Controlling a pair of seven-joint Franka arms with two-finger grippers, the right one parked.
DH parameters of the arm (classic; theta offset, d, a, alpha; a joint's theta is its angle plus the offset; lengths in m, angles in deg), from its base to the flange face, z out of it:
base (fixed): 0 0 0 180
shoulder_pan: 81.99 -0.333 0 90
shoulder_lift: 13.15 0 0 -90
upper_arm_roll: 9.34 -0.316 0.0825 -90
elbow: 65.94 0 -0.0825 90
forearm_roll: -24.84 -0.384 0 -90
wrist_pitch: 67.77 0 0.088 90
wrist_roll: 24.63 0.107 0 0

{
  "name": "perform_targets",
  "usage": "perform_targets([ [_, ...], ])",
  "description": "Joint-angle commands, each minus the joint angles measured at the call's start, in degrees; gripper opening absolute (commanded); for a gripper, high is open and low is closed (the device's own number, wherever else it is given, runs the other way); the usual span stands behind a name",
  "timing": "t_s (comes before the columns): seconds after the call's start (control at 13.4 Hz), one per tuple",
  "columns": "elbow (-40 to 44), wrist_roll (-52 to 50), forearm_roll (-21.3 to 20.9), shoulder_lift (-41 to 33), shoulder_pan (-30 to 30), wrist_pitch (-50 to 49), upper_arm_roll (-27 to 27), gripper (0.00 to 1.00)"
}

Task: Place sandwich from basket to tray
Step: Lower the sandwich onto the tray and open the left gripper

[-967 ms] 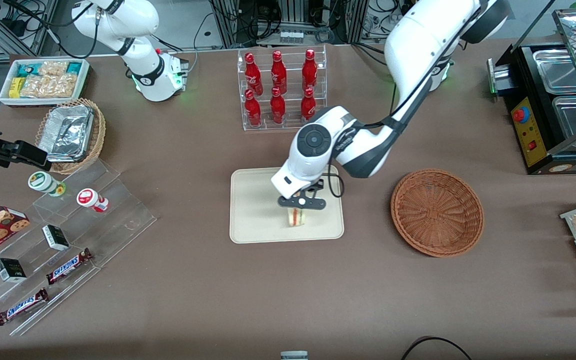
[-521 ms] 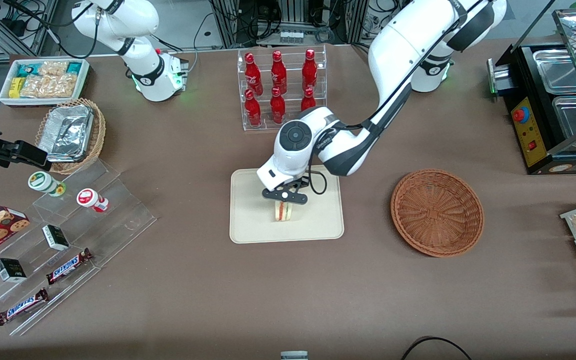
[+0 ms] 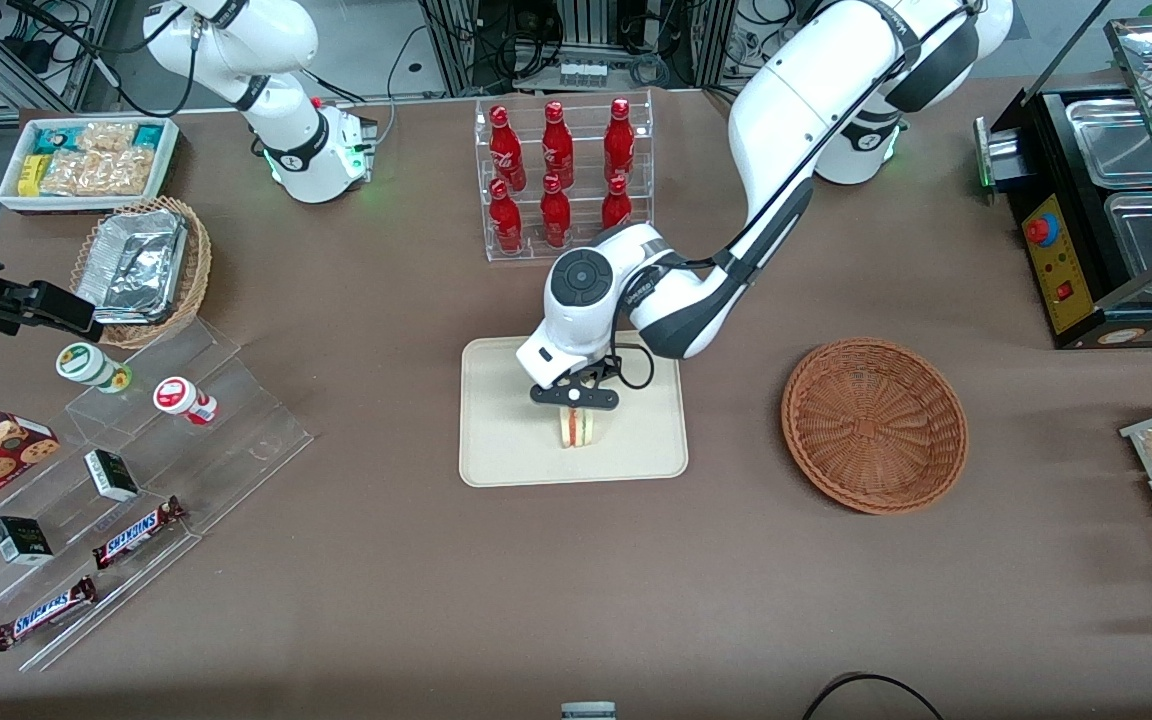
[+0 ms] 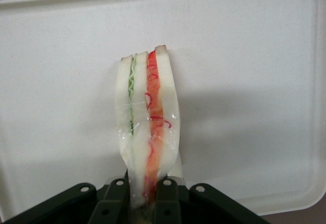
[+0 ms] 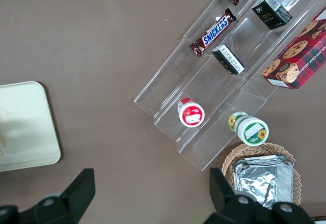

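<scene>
My left gripper (image 3: 575,404) is over the middle of the cream-beige tray (image 3: 501,445), shut on the clear-wrapped sandwich (image 3: 577,428). In the left wrist view the black fingers (image 4: 166,196) pinch the sandwich (image 4: 147,117) at one end, and its white bread with green and red-orange filling stands on edge over the tray (image 4: 244,81). The sandwich is at or just above the tray surface; I cannot tell if it touches. The round reddish-brown wicker basket (image 3: 874,425) lies empty toward the working arm's end of the table.
A clear rack of red bottles (image 3: 561,175) stands farther from the front camera than the tray. A clear stepped shelf (image 3: 136,480) with candy bars and cups, a tan basket with foil trays (image 3: 141,268) and a white snack bin (image 3: 86,160) lie toward the parked arm's end.
My gripper with the sandwich has moved down over the middle of the tray, staying shut on the sandwich.
</scene>
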Motion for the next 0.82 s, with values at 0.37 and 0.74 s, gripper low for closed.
perform_targets([
  [0.37,1.86,-1.9,-3.6,0.26,1.37,-0.35,-0.5,0.99],
  [0.74,1.95,-2.34,-2.46,-6.23,-0.38,-5.08,-0.5,0.99],
])
